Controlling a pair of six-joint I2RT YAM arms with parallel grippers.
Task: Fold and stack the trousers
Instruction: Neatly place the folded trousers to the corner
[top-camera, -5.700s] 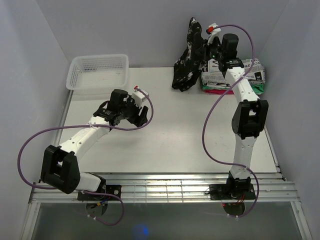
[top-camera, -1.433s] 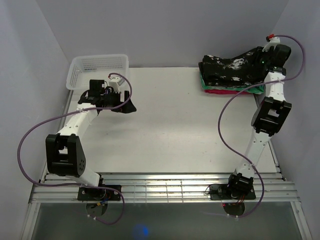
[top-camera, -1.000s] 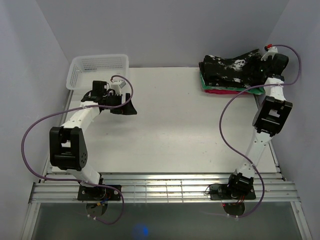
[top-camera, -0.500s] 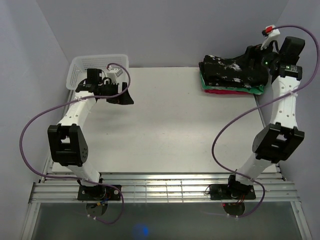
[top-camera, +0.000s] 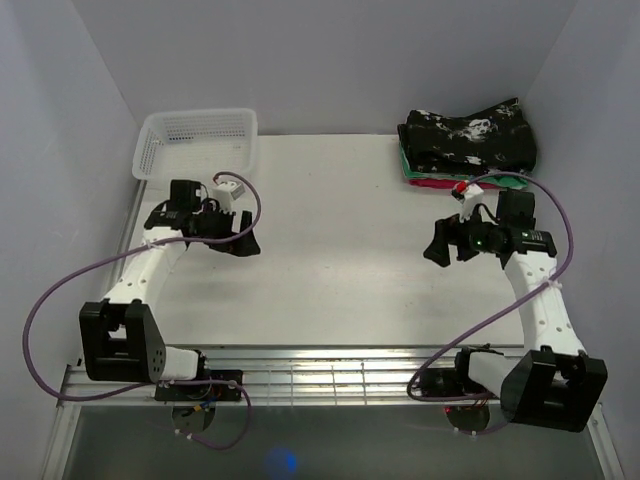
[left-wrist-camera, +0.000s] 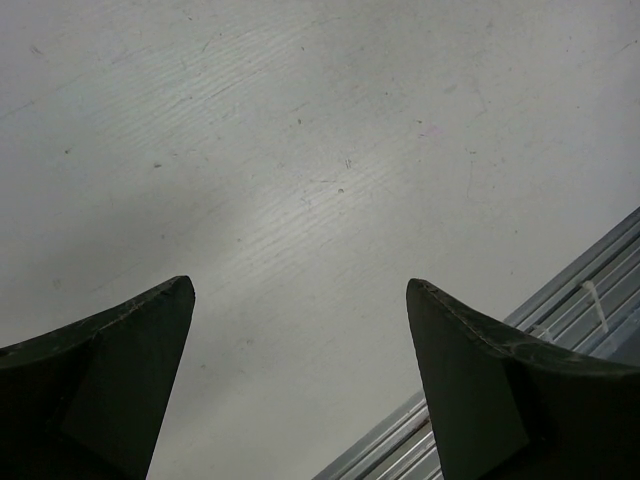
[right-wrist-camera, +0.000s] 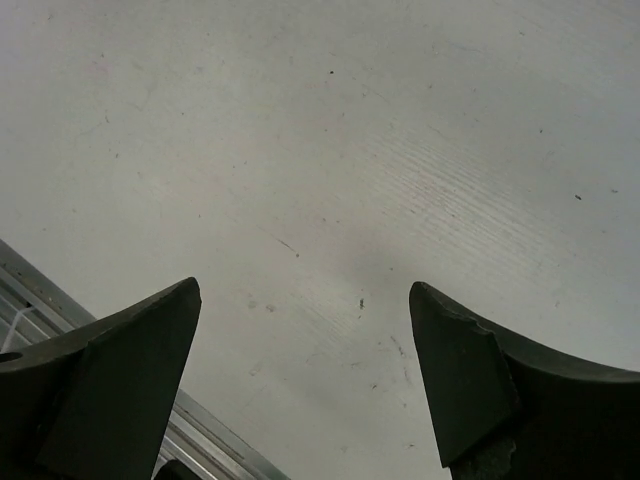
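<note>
The trousers (top-camera: 468, 138), black with white splotches, lie folded on top of a pile of folded cloths at the table's back right. My right gripper (top-camera: 437, 243) hangs open over the bare table in front of that pile, apart from it. In the right wrist view its gripper (right-wrist-camera: 303, 288) holds nothing, with only table between the fingers. My left gripper (top-camera: 246, 240) is open over the left part of the table. The left wrist view shows that gripper (left-wrist-camera: 300, 283) empty above the table surface.
A white mesh basket (top-camera: 196, 145) stands at the back left corner. Red and green folded cloths (top-camera: 470, 180) show under the trousers. The table's near edge has a metal rail (top-camera: 330, 375), also seen as the rail (left-wrist-camera: 590, 290) in the left wrist view.
My right arm has pulled back from the trousers pile and come down toward the table's middle right. My left gripper has moved nearer, away from the basket. The trousers stay on the pile.
</note>
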